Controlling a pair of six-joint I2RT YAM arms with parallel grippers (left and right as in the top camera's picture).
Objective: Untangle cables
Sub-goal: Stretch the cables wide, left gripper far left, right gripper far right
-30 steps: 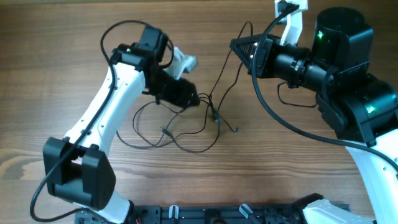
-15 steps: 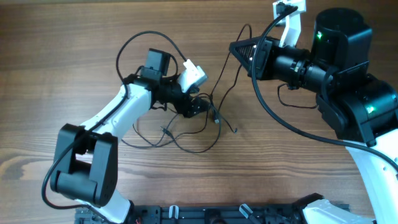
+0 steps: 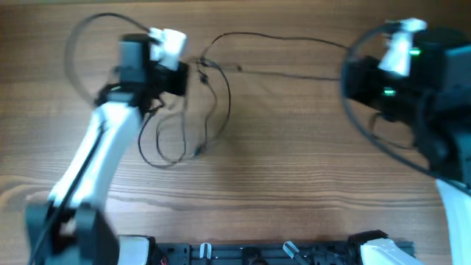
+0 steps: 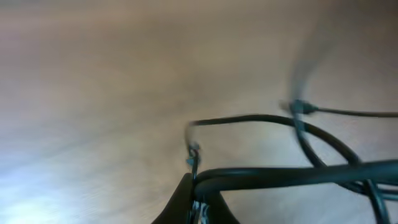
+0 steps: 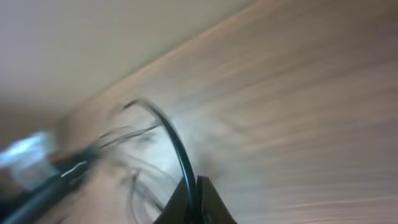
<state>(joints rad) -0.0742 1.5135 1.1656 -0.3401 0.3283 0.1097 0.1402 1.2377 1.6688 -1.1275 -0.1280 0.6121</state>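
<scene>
Cables part-spread, one knot left to work

Wooden table (image 3: 294,184) carries the whole job. The left arm (image 3: 103,154) reaches toward the far left corner, and the right arm (image 3: 434,81) sits by the right edge, both motion-blurred.

The cables (image 3: 174,164) lie mostly in the far left part of the table. Two strands are drawn out toward the right arm, so one length looks largely freed. The rest hangs in crossing loops toward the middle and gathers in a knot (image 3: 203,65) just beside the left arm's tip. In my judgement that bunch remains to be separated.

The left gripper (image 4: 194,202) has its jaws together, pinching a wire near a small plug end (image 4: 193,149). The right gripper (image 5: 194,202) is likewise pressed together on a wire rising from between its tips.
</scene>
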